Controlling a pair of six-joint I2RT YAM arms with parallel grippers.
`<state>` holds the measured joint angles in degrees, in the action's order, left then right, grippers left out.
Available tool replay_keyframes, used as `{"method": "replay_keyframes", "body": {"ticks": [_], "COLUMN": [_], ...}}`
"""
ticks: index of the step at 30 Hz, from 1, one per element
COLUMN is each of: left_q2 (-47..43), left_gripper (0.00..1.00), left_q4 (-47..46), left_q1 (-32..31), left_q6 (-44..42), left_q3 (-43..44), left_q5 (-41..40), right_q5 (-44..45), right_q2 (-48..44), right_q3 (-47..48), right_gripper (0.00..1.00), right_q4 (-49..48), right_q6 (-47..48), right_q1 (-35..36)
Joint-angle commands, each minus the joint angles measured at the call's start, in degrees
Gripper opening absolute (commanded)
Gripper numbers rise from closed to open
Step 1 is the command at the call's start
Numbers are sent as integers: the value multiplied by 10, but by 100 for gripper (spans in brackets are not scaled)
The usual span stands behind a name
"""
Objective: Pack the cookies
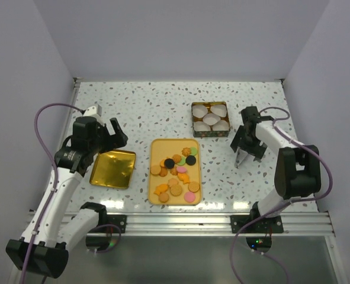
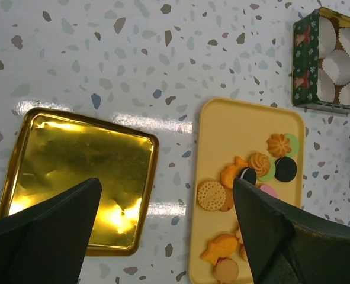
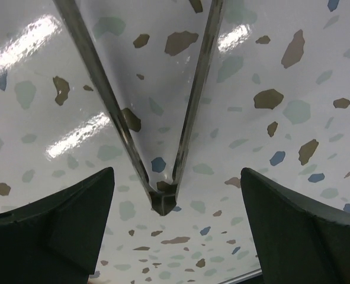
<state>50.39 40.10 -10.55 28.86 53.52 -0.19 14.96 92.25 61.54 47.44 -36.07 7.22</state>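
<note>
**Hovering wide over the bench, both claws empty, cookies on the yellow tray**

Looking down from the top camera, the cookies [image 1: 176,170] sit in a loose heap on the yellow tray [image 1: 170,146] in the middle of the speckled bench [image 1: 163,106]; orange, tan, pink, green and two black ones, mostly crowding the tray's 6 o'clock half; none is in the tin [image 1: 210,134]. That green tin stands at 1 o'clock from the tray, apart from it, with white paper cups [image 1: 209,119] filling it; a gold tray [image 1: 112,168] lies at 9 o'clock, just beside the yellow one, shiny and bare.

Left claw [image 1: 112,137] hangs above the gold tray's 12 o'clock edge; jaws spread about as wide as they go; nothing between them. Its wrist camera shows the two dark fingers [image 2: 50,231] framing the gap between gold tray and yellow tray; a waffle-patterned biscuit, a fish-shaped one and a black one are plain to see there.

Right claw [image 1: 249,157] is out at 3 o'clock from the yellow tray, well clear of the cookies and at 5 o'clock from the tin; jaws parted wide. On its wrist camera a pair of metal tongs [image 3: 103,100] lies between the fingers [image 3: 293,225], hinge end farthest from the lens; bare bench shows on both sides, so the claw grips nothing.
</note>
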Motion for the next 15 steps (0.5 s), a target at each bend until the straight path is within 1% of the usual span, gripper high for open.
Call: {"method": "replay_keyframes", "body": {"ticks": [1, 3, 8, 15], "left_q2": [11, 22, 41, 61], "left_gripper": [98, 98, 97, 96], "left_q4": [-32, -36, -44, -47], "left_q1": [-3, -3, -3, -3], "left_q6": [-12, -13, -14, -20], "left_q3": [-1, 0, 5, 17], "left_q5": [6, 5, 4, 4], "right_q5": [-33, -39, -61, -56], "right_q2": [14, 27, 74, 93], "right_q3": [-7, -5, 8, 29], "right_gripper": [91, 90, 88, 87], "right_q4": [-51, -60, -90, -104], "right_q6": [-4, 2, 15, 22], "right_q1": [-31, -46, -56, -60]}}
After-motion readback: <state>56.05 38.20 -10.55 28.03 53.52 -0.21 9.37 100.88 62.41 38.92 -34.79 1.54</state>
